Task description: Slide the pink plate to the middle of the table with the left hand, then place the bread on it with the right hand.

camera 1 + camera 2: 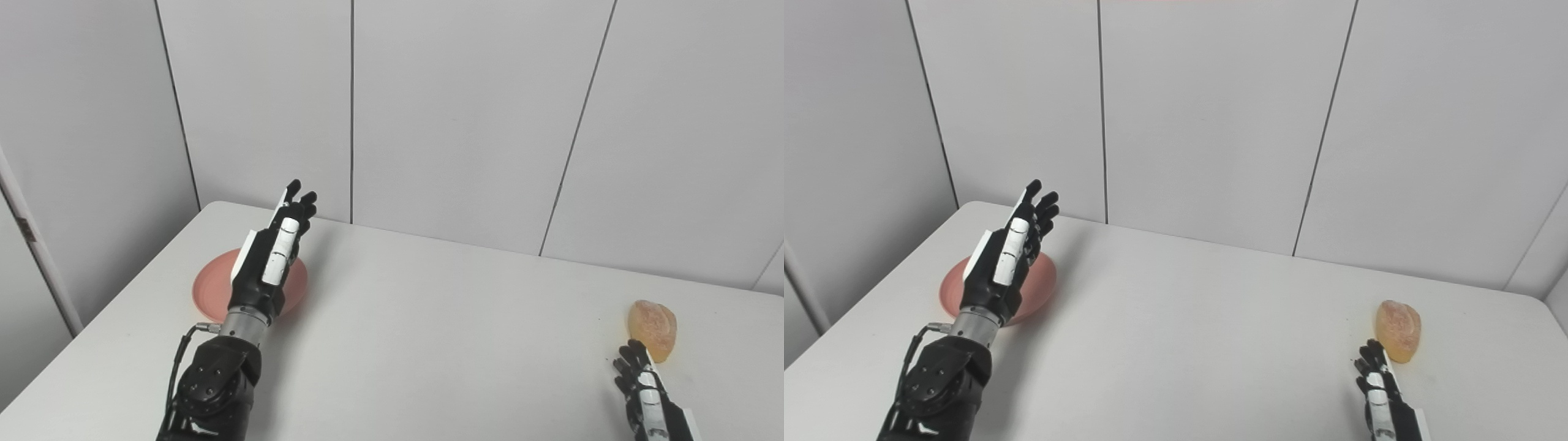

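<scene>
The pink plate (211, 288) lies on the white table (429, 331) at the left, partly hidden behind my left hand. My left hand (275, 251) is raised above the plate, fingers straight and apart, holding nothing. The bread (653, 328), a golden-brown roll, sits at the right of the table. My right hand (643, 383) is low at the bottom right, just in front of the bread, fingers extended and empty. Whether it touches the bread I cannot tell. In the right eye view the plate (1044, 282), the bread (1398, 329) and both hands (1007, 254) (1375, 380) show too.
Grey wall panels (453, 116) stand right behind the table's far edge. The table's left edge runs diagonally past the plate. A white post (37, 251) stands at the far left.
</scene>
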